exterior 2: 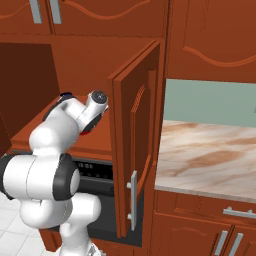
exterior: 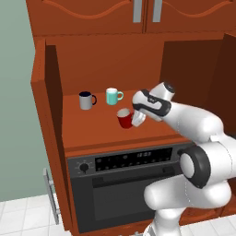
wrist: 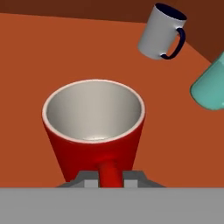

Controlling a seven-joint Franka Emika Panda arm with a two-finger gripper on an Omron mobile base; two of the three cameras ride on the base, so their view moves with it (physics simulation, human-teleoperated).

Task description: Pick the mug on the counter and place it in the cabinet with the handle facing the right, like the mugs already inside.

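Red mug sits on the cabinet shelf, jaws pinched on its handle!

Three mugs counted: the red mug (exterior: 124, 118) at centre frame on the cabinet (exterior: 92, 126) shelf, a grey mug (exterior: 85, 100) and a teal mug (exterior: 112, 96) up-left behind it. The gripper (exterior: 137, 118) is closed round the red handle; fingertips mostly hidden. In the hand view the teal mug is cut off at the right edge.

Mug (exterior: 124, 119) on cabinet (exterior: 92, 129) shelf, before two mugs (exterior: 86, 100).

Glossy red mug (wrist: 94, 144) on smooth matt wooden cabinet (exterior: 92, 124) shelf; polished marbled stone counter (exterior 2: 210, 155).
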